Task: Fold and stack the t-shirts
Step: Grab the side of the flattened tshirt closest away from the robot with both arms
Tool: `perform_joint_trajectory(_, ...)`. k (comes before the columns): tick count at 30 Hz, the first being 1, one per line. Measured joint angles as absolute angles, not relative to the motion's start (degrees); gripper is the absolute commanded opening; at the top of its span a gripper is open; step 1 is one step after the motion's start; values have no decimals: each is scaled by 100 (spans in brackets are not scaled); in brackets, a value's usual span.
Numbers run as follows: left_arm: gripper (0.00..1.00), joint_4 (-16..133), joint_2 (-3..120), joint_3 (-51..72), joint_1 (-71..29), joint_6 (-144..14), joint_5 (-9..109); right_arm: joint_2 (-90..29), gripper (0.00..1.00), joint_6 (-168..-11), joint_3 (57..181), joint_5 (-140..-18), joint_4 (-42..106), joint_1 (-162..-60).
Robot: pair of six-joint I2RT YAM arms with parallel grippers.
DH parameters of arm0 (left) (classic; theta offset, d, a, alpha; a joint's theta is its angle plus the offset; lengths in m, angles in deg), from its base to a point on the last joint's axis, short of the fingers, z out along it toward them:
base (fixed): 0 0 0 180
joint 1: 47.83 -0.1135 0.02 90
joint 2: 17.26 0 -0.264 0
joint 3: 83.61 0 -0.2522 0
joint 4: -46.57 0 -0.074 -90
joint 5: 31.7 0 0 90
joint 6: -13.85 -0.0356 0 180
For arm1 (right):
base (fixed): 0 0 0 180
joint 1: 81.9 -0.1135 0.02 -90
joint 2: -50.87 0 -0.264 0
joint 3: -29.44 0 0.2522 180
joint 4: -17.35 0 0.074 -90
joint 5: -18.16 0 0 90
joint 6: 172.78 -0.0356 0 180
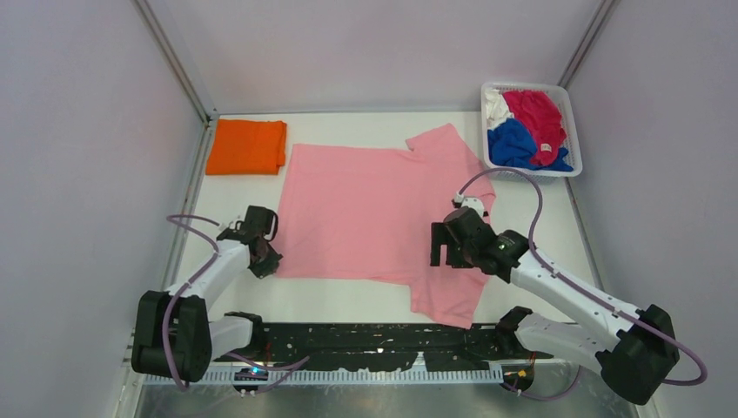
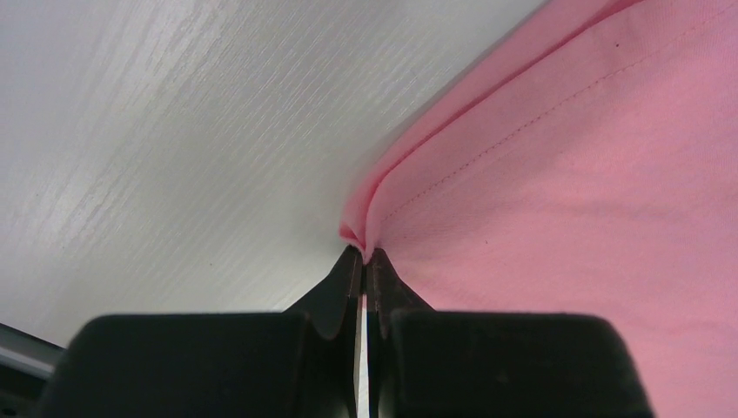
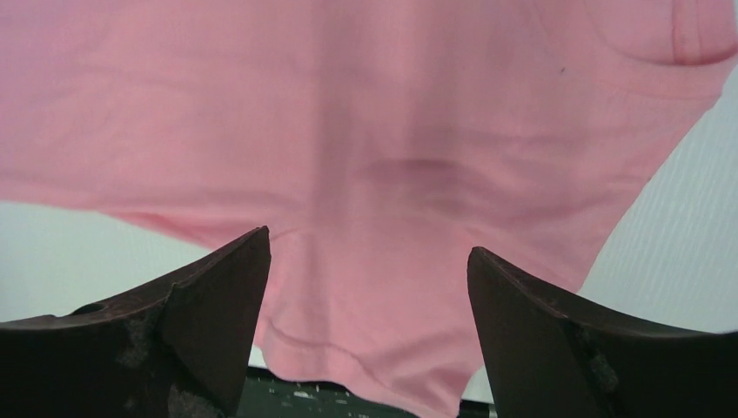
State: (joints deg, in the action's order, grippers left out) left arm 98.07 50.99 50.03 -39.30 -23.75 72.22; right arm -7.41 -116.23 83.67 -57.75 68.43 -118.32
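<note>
A light pink t-shirt (image 1: pixel 365 209) lies spread flat on the white table, collar to the right, hem to the left. My left gripper (image 1: pixel 265 259) is shut on the near-left hem corner of the pink t-shirt (image 2: pixel 557 174); a small fold of cloth sticks out of its jaws (image 2: pixel 364 252). My right gripper (image 1: pixel 446 252) is open and hovers over the near sleeve of the pink t-shirt (image 3: pixel 392 174), empty. A folded orange t-shirt (image 1: pixel 247 146) lies at the far left. Royal blue (image 1: pixel 512 144), magenta-red (image 1: pixel 536 117) and white (image 1: pixel 496 103) t-shirts are bunched in the basket.
A white plastic mesh basket (image 1: pixel 566 96) stands at the far right corner. The black strip of the arm bases (image 1: pixel 365 344) runs along the table's near edge. Grey walls enclose the table on three sides.
</note>
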Motion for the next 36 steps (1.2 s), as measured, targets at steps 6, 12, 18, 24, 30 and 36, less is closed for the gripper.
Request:
perform_joint_trajectory(6, 0, 9874, 4863, 5042, -3930, -2375, 7224, -424, 79, -11983, 8367, -5876, 7864, -12562)
perform_joint_trajectory(12, 0, 9898, 4723, 5042, -3930, -2379, 7248, -911, 74, -12180, 8211, -6112, 8272, -12888)
perform_joint_trajectory(18, 0, 9907, 4725, 5042, -3930, -2403, 7248, -1443, 73, -12230, 8177, -6523, 8211, -13500)
perform_joint_trajectory(24, 0, 9966, 4725, 5042, -3930, -2407, 7283, -1832, 71, -12246, 8065, -6855, 8122, -13817)
perform_joint_trajectory(30, 0, 9968, 4725, 5042, -3930, -2410, 7283, -2052, 61, -12248, 7831, -6984, 8036, -13848)
perform_joint_trajectory(36, 0, 9966, 4725, 5042, -3930, -2425, 7281, -2214, 28, -12357, 7811, -6980, 7833, -13856)
